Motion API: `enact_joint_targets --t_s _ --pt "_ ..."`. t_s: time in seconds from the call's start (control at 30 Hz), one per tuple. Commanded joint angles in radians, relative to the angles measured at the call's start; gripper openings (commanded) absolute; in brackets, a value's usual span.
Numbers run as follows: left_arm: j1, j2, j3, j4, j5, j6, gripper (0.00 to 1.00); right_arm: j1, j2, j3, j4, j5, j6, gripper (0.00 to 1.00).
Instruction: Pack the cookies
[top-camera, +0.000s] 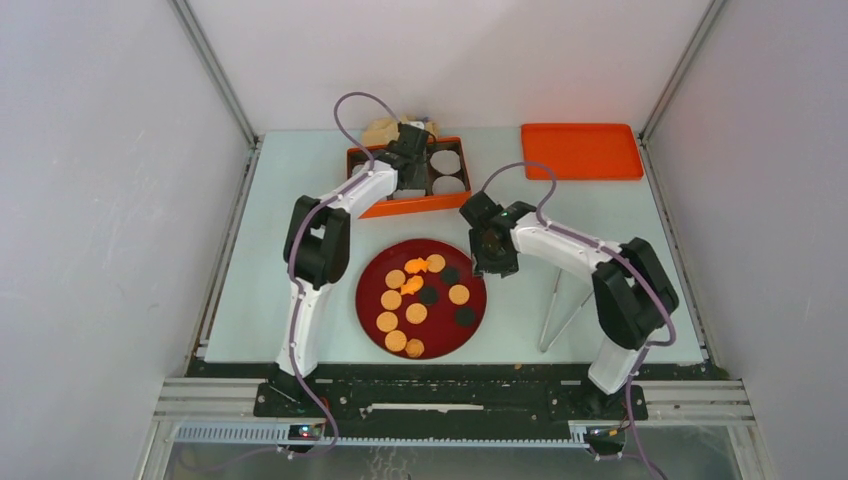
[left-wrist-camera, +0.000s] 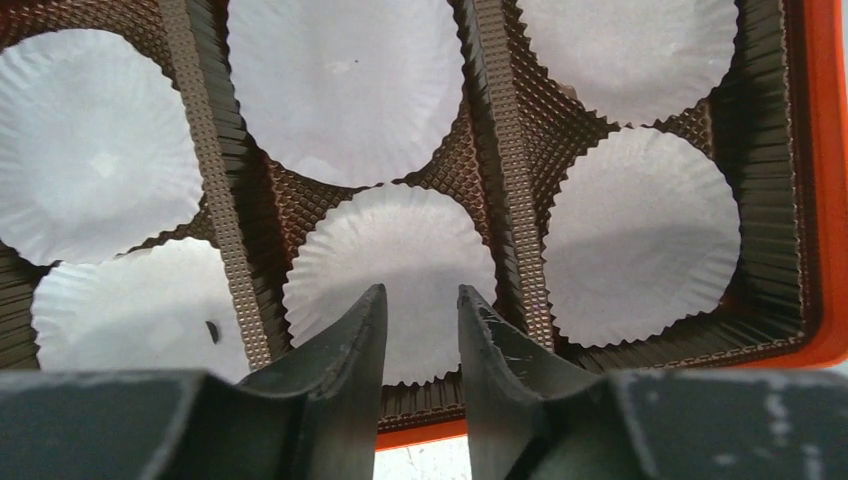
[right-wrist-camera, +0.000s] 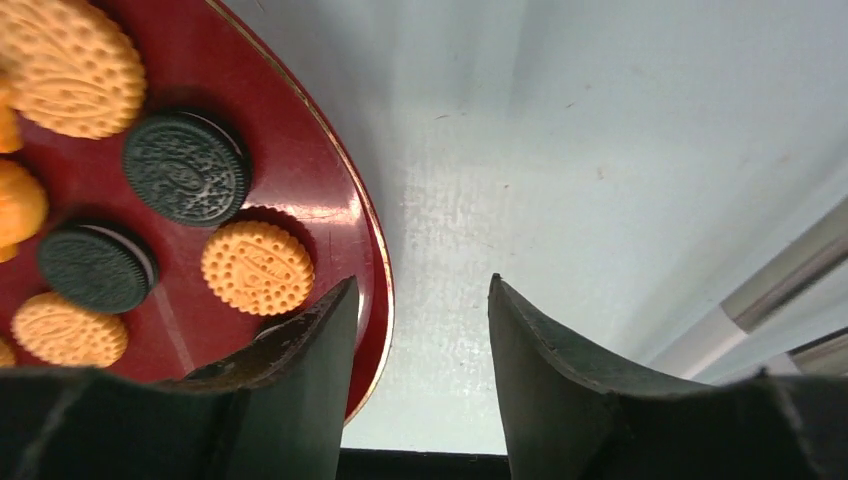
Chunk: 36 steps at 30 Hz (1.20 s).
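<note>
The cookies (top-camera: 416, 313) lie on a dark red plate (top-camera: 364, 300): several orange-tan discs, several black ones (top-camera: 429, 296) and bright orange pieces (top-camera: 412, 285). My left gripper (top-camera: 412, 162) hovers over the orange box with the brown tray (top-camera: 400, 205). In the left wrist view it (left-wrist-camera: 422, 300) is open and empty above a white paper liner (left-wrist-camera: 400, 250). My right gripper (top-camera: 492, 252) is at the plate's upper right edge. In the right wrist view it (right-wrist-camera: 420, 290) is open and empty, straddling the plate rim (right-wrist-camera: 340, 190), next to a tan cookie (right-wrist-camera: 257, 267) and a black one (right-wrist-camera: 186, 167).
An orange lid (top-camera: 581, 150) lies at the back right. Metal tongs (top-camera: 556, 305) lie right of the plate and show in the right wrist view (right-wrist-camera: 780, 290). A tan bag (top-camera: 381, 130) sits behind the box. The tray holds several empty liners (left-wrist-camera: 640, 235).
</note>
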Motion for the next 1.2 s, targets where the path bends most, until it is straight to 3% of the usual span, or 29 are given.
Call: enact_joint_targets --t_s 0.0,0.17,0.4,0.67,0.83,1.0,1.17 --pt "-0.003 -0.025 -0.014 0.004 0.054 -0.010 0.35 -0.044 -0.116 0.043 -0.009 0.028 0.000 0.56" --pt "-0.008 -0.103 -0.184 0.015 0.056 -0.050 0.31 -0.146 -0.076 0.186 -0.016 0.050 -0.050 0.55" --pt "-0.011 -0.207 -0.410 0.054 0.054 -0.074 0.28 -0.268 0.126 0.413 0.001 0.052 -0.070 0.55" --pt "-0.016 -0.301 -0.446 0.074 0.020 -0.080 0.29 -0.404 0.351 0.635 0.004 0.063 -0.079 0.54" --pt "-0.070 -0.485 -0.466 0.095 -0.050 -0.060 0.34 -0.483 0.482 0.798 0.005 0.047 -0.082 0.53" --pt "-0.150 -0.649 -0.509 0.103 -0.102 -0.036 0.51 -0.529 0.625 0.995 -0.038 0.035 -0.089 0.53" --pt "-0.219 -0.748 -0.607 0.103 -0.111 -0.036 0.58 -0.557 0.749 1.146 -0.059 -0.003 -0.078 0.53"
